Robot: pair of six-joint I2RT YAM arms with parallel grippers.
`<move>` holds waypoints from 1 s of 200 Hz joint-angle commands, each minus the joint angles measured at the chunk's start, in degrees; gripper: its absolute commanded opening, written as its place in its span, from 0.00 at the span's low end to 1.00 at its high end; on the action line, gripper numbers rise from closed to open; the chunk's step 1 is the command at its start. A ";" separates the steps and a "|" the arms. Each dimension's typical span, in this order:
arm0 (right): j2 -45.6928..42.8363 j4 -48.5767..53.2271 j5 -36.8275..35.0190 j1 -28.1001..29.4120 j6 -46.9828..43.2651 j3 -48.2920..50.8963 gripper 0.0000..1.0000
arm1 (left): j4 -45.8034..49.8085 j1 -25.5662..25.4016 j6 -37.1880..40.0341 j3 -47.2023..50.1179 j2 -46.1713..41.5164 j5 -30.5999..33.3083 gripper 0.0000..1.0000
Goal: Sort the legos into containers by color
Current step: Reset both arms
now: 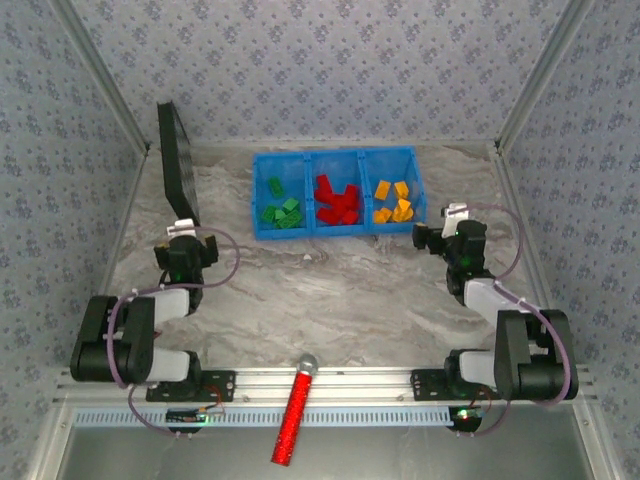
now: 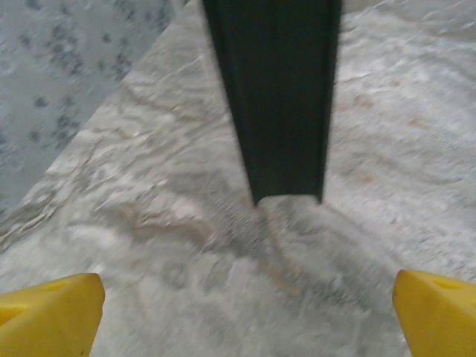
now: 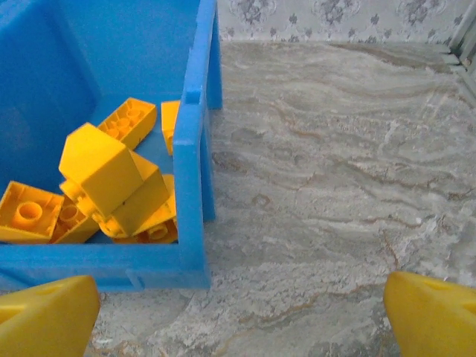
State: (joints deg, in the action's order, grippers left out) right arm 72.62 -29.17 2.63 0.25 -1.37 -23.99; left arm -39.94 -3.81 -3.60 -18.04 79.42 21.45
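Nearest, a red glittery cylinder [image 1: 295, 418] lies across the front rail. The left fingers [image 2: 48, 316] and right fingers [image 3: 44, 312] both stand apart, empty. The right wrist view shows yellow legos [image 3: 111, 175] heaped and tilted in the end compartment of the blue tray [image 3: 190, 149]. From overhead, the tray's long axis runs left-right far across the surface [image 1: 330, 300], with green legos [image 1: 283, 212] left and red legos [image 1: 337, 203] in the middle.

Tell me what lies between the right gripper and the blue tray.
Just a strip of bare table lies between the right gripper and the blue tray, as the right wrist view shows.
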 commanded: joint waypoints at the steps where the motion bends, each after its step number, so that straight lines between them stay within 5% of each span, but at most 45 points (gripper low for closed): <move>1: 0.80 -1.90 -0.17 0.79 -0.04 1.98 1.00 | -17.68 0.44 2.52 0.37 8.31 -6.19 0.99; 9: 1.50 -5.06 -0.65 0.73 0.08 2.83 1.00 | -22.38 0.27 3.76 0.12 10.60 -6.71 0.99; 21: 2.83 -3.42 -1.66 0.47 0.48 1.21 1.00 | -11.32 0.30 2.92 -2.38 7.50 -8.04 0.99; 43: 5.98 -4.39 -1.69 0.39 -2.87 -0.83 1.00 | -4.88 4.25 1.10 -5.99 8.13 -15.87 0.99; 52: 7.84 -7.16 -2.02 0.09 -4.09 -0.77 1.00 | -9.14 4.81 1.26 -4.96 9.11 -16.89 0.99; 82: 13.43 -13.03 0.05 -3.69 -0.05 -0.16 1.00 | -6.28 4.85 1.24 -5.61 8.40 -17.05 0.99; 200: 14.41 -16.69 -3.30 -1.93 -0.88 1.36 1.00 | -6.81 4.83 1.28 -5.51 8.57 -17.06 0.99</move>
State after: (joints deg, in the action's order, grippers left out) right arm 86.70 -44.07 0.93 -2.15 -2.42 -23.29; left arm -46.46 0.97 -1.74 -22.87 88.55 5.52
